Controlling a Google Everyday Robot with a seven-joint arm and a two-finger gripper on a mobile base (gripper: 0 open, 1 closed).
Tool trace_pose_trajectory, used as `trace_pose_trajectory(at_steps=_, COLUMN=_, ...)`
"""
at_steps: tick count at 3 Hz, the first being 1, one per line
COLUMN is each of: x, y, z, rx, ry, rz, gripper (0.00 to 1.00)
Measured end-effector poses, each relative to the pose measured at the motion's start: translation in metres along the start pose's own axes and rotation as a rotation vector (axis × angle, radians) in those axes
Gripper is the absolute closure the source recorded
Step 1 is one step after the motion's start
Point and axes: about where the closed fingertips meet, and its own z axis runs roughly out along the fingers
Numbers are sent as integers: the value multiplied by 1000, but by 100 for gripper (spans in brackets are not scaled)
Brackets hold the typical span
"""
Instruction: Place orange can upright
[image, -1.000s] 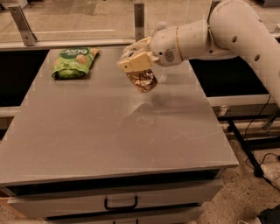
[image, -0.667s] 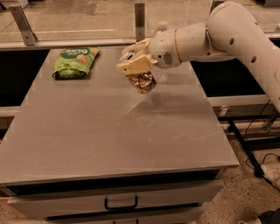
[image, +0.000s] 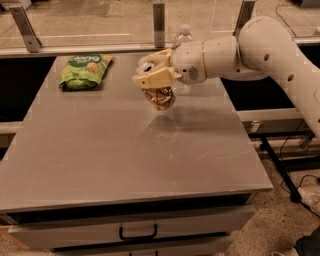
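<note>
The gripper (image: 154, 81) hangs over the far middle of the counter (image: 125, 165), its jaws clamped on the orange can (image: 161, 98), which is held tilted and clear of the surface. A green snack bag (image: 84, 71) lies at the far left, and a water bottle (image: 183, 36) stands behind the arm.

Table (image: 125, 160) holds green bag (image: 84, 71); hand (image: 156, 86) above

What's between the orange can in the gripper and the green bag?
Only bare tabletop, as the camera view shows. The gripper holds the orange can above the table's rear centre, right of the green bag.
</note>
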Motion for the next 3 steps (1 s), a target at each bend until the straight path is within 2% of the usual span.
trace_pose_trajectory(at_steps=1, x=3, y=9, z=-4, rx=-34, ry=-117, rz=-9, gripper=100)
trace_pose_trajectory(at_steps=2, x=8, y=17, z=-11, rx=-56, ry=-197, rz=-20, gripper=100)
trace_pose_trajectory(at_steps=3, x=15, y=23, z=-20, rx=-81, ry=-228, rz=-14, gripper=82)
